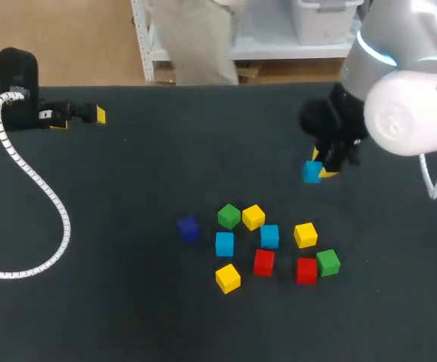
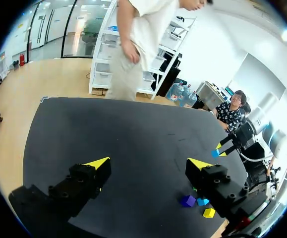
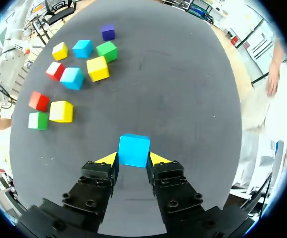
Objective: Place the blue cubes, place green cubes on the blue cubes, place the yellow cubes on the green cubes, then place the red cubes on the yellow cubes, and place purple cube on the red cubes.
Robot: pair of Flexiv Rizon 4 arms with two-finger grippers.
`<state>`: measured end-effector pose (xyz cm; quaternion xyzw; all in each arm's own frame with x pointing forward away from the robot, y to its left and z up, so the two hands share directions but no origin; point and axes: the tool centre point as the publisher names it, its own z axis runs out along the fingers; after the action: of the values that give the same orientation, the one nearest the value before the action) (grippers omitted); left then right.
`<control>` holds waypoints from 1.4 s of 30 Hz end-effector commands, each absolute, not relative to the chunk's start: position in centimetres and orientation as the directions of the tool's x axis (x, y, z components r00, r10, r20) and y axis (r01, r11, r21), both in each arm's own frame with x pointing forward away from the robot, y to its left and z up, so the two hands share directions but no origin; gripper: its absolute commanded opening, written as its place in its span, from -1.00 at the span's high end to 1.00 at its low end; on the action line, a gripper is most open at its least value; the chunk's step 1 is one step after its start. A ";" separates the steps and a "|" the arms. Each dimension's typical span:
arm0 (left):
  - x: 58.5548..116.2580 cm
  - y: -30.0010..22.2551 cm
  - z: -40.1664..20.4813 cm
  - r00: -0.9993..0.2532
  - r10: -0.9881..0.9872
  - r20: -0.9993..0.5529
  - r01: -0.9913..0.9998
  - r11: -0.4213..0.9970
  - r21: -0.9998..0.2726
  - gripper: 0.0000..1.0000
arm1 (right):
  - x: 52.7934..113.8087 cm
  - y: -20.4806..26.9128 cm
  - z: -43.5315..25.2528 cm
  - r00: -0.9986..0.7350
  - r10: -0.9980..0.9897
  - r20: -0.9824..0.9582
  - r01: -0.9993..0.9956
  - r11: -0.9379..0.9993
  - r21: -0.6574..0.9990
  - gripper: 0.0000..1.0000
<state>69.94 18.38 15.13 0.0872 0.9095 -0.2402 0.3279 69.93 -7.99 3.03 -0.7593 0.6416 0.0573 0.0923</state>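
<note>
The right gripper (image 3: 133, 158) was clenched on a blue cube (image 3: 134, 149), one yellow tip pressed to each of two opposite faces, so the cube sat square between the fingers with nothing of a long axis to mind. In the head view that blue cube was over the right of the table (image 1: 165, 151), farther back than the loose cubes (image 1: 269, 236) and a little right of them. They were gathered near the middle: two more blue, two green, three yellow, two red. The purple cube (image 1: 188, 228) stood apart at their left. Whether the held cube rested on the table or hung just above it could not be told. The left gripper (image 1: 90, 115) stood released at the far left, well apart from every cube, so the right arm was plainly the nearer one for the work. Bare table lay all round the held cube, with the right edge some way off; a base could likely be set there without crowding the loose cubes on the near side.
</note>
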 end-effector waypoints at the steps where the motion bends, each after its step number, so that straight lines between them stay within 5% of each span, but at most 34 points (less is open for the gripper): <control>1: 69.9 18.5 15.0 -0.767 0.000 -0.641 0.320 0.866 -0.383 -1.00 | 71.8 -6.4 2.9 0.167 -0.968 -0.188 -0.986 -0.163 -0.034 1.00; 30: 69.9 18.5 15.0 -0.767 0.000 -0.641 0.320 0.866 -0.383 -1.00 | 74.0 -6.0 0.6 0.087 -0.994 -0.061 -0.995 -0.090 0.041 1.00; 32: 69.9 18.5 15.0 -0.767 0.000 -0.641 0.320 0.866 -0.383 -1.00 | 73.9 -6.1 0.5 0.089 -0.994 -0.058 -0.995 -0.092 0.040 0.50; 35: 69.9 18.5 15.0 -0.767 0.000 -0.641 0.320 0.866 -0.383 -1.00 | 73.9 -6.1 0.5 0.087 -0.995 -0.053 -0.995 -0.089 0.035 0.02; 36: 69.9 18.5 15.0 -0.767 0.000 -0.641 0.320 0.866 -0.383 -1.00 | 73.9 -6.1 0.5 0.086 -0.995 -0.052 -0.996 -0.088 0.035 -0.44; 38: 69.9 18.5 15.0 -0.767 0.000 -0.641 0.320 0.866 -0.383 -1.00 | 74.0 -6.2 0.5 0.084 -0.995 -0.051 -0.996 -0.086 0.035 -0.99; 42: 69.9 18.5 15.0 -0.767 0.000 -0.641 0.320 0.866 -0.383 -1.00 | 74.0 -6.2 0.6 0.084 -0.995 -0.051 -0.996 -0.086 0.031 -1.00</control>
<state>69.94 18.38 15.13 0.0872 0.9095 -0.2402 0.3279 74.07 -6.15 0.53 -0.7365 0.6758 0.0292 0.0046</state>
